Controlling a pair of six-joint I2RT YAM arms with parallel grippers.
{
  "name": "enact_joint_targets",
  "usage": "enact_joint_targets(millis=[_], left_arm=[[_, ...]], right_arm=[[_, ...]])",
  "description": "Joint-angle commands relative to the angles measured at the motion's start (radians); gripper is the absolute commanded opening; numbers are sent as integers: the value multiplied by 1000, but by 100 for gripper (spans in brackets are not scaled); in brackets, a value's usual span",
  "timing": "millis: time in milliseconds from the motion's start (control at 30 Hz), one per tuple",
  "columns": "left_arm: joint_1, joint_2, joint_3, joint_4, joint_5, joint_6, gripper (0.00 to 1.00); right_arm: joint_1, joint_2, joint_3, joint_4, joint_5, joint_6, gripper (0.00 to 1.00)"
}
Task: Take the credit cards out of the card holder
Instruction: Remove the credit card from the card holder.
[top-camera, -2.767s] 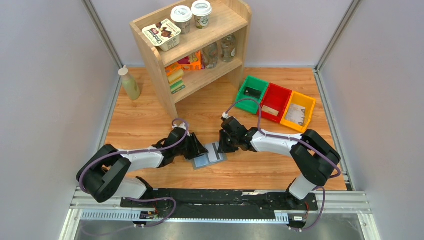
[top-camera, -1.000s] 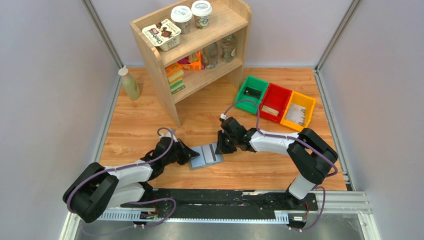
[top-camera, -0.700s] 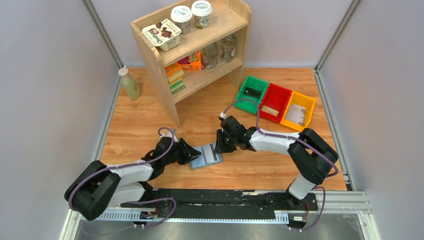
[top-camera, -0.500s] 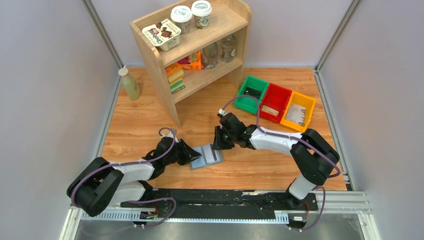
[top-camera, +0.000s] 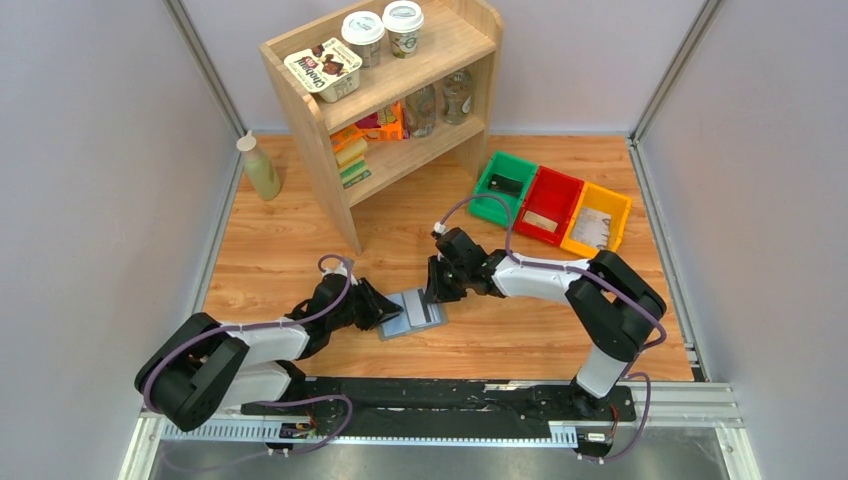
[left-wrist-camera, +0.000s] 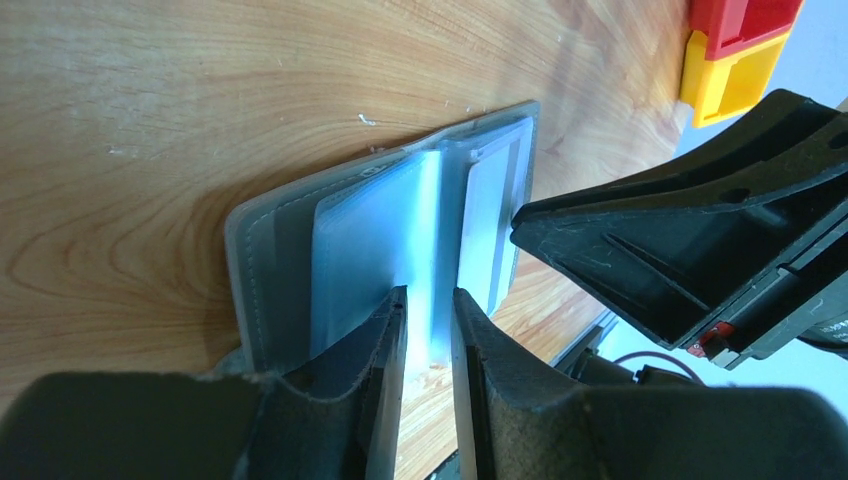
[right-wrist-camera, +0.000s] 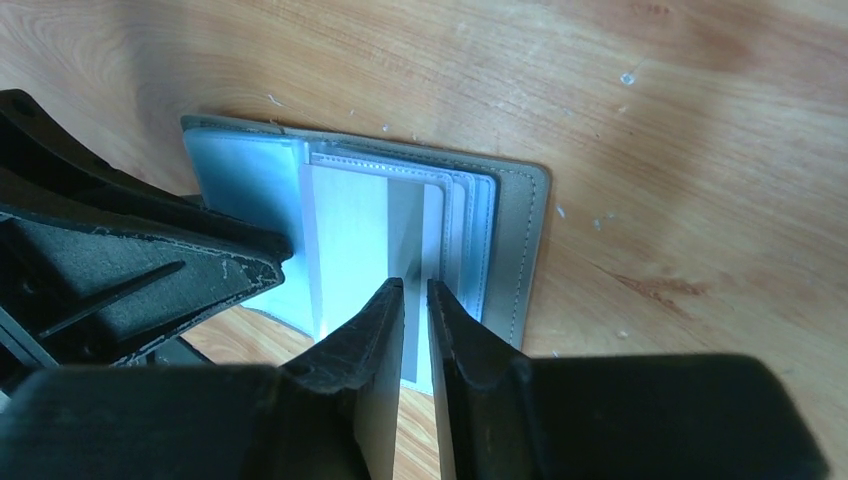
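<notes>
Top external view: the card holder (top-camera: 410, 314) is seen lying open like a book on the wooden table (top-camera: 290, 250), near the front and between the two arms. The left gripper (top-camera: 380, 305) is set low at one end of it and the right gripper (top-camera: 437, 288) at the other. Well apart from them, at the far right, a green bin (top-camera: 505, 185), a red bin (top-camera: 550, 206) and a yellow bin (top-camera: 597, 222) are lined up side by side. A wooden shelf (top-camera: 400, 100) is placed at the far middle, with a pale bottle (top-camera: 260, 168) beside it.

In the right wrist view a whitish card (right-wrist-camera: 345, 235) with a grey stripe is seen sticking out of the pockets of the half nearer the right gripper. The tips of that gripper are set on or just above the stripe. Its jaws are held only a narrow slit apart. Whether the card is pinched or merely pressed cannot be told. Further pale edges are stacked in the pocket just beside it.

In the left wrist view the left jaws are held a little apart at the edge of the pale blue inner pocket, by the fold. A pale strip is seen in the gap between them. Whether it is gripped cannot be told.
</notes>
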Motion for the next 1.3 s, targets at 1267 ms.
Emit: enact_joint_targets(millis=[1267], left_arm=[[5,199,49,384,160,-26,16]], right_arm=[[-23,92,-38,105,-84,23,20]])
